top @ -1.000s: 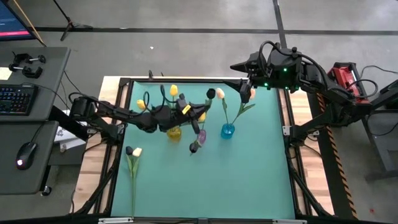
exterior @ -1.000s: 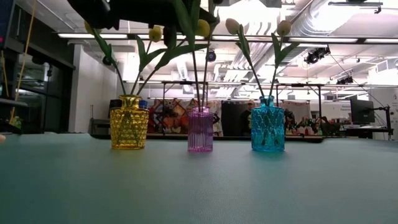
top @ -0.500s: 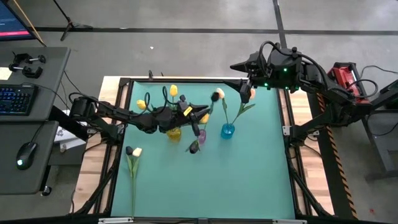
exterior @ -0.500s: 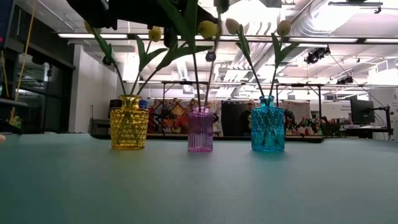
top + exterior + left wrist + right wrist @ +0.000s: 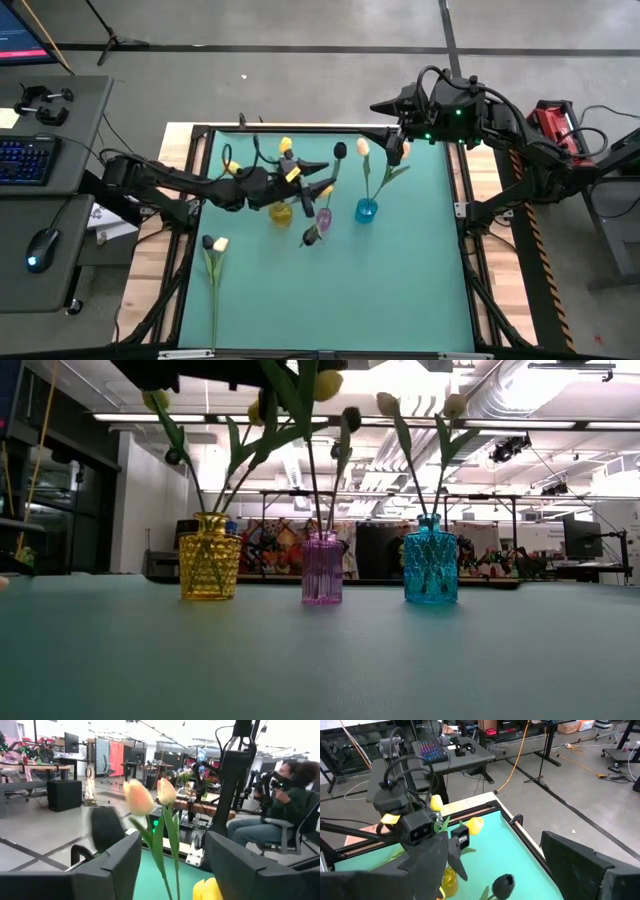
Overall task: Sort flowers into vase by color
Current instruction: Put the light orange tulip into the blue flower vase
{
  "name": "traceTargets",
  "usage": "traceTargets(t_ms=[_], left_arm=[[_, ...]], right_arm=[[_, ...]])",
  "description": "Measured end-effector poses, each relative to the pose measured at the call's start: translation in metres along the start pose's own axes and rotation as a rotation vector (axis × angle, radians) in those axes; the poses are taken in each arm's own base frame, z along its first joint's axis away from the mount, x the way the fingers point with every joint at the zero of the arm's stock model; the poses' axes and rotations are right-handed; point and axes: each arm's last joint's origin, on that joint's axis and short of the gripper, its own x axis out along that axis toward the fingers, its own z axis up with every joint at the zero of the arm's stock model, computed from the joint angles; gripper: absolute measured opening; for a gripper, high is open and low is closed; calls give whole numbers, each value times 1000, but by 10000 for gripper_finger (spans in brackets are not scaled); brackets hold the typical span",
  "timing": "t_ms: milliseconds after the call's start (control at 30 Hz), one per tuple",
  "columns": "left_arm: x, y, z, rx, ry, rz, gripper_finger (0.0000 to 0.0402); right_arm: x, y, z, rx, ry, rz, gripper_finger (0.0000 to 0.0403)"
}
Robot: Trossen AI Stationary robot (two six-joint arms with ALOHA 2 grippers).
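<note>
Three glass vases stand in a row: yellow (image 5: 281, 212), purple (image 5: 324, 216) and blue (image 5: 366, 210). A dark tulip (image 5: 340, 150) stands with its stem in the purple vase (image 5: 322, 567), its head (image 5: 351, 418) up. Two peach tulips (image 5: 139, 797) stand in the blue vase (image 5: 431, 572), and yellow tulips (image 5: 286, 145) in the yellow one. My left gripper (image 5: 320, 178) hangs open above the yellow and purple vases, holding nothing. My right gripper (image 5: 380, 104) waits open at the table's far edge.
Two flowers (image 5: 213, 258) lie on the green table near its left edge, heads toward the far side. Another dark flower head (image 5: 310, 237) leans out of the purple vase toward the near side. A person sits beyond the table (image 5: 285, 795).
My left gripper has opened and let go of the dark tulip's stem, then drawn back a little toward the table's left edge. The dark tulip now stands on its own in the purple vase.
</note>
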Motion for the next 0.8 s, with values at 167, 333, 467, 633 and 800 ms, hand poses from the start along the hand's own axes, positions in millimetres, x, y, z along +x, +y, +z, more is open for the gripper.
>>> traceTargets(t_ms=[167,333,467,633,800], left_arm=[[-11,4,21,-10,-28,4,234],[-21,10,37,-18,-54,11,246],[-29,11,51,-11,-101,9,247],[-44,15,74,3,-177,7,247],[-67,17,96,4,-211,-20,247]], right_arm=[[0,0,0,0,-2,0,307],[0,0,0,1,-3,0,307],[0,0,0,1,-3,0,307],[0,0,0,1,-3,0,307],[0,0,0,1,-3,0,307]])
